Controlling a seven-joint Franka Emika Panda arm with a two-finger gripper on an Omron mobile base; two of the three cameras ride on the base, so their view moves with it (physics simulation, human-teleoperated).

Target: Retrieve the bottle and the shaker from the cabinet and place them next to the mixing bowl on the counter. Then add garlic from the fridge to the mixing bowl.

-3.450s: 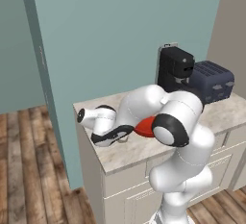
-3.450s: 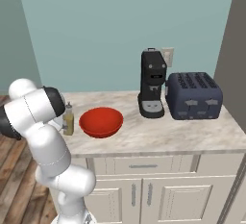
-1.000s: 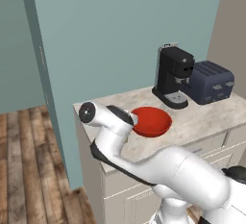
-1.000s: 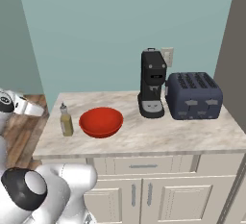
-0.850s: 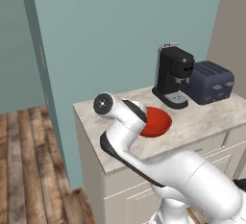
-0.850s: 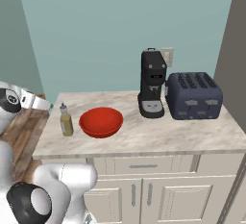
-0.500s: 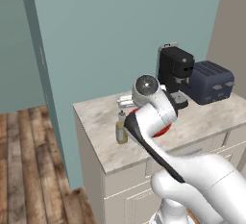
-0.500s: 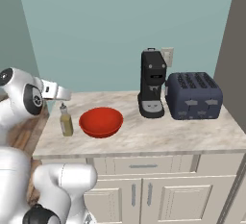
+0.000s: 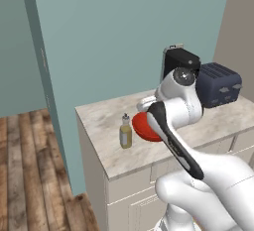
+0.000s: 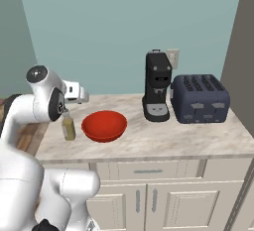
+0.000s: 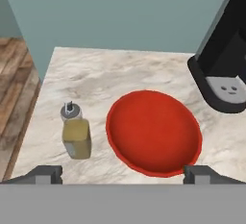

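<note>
The bottle (image 11: 76,134) of yellowish liquid stands upright on the marbled counter (image 11: 120,74), just left of the red mixing bowl (image 11: 153,132), a small gap between them. My gripper (image 11: 124,174) hangs open above the counter, looking down on both, with nothing between its fingertips (image 11: 45,174). In the right base view the gripper (image 10: 82,95) is over the bottle (image 10: 68,126) and left of the bowl (image 10: 104,125). In the left base view my arm covers part of the bowl (image 9: 140,126), beside the bottle (image 9: 126,132). The shaker, cabinet, garlic and fridge are out of view.
A black coffee machine (image 10: 158,86) and a dark blue toaster (image 10: 200,98) stand right of the bowl against the teal wall. The counter ends just left of the bottle, with wooden floor (image 9: 30,165) beyond. Drawers and doors (image 10: 149,195) sit below the top.
My gripper has let go of the bottle at the counter's left end and risen above the counter, now open. The bottle has shifted a little; the bowl has not moved.
</note>
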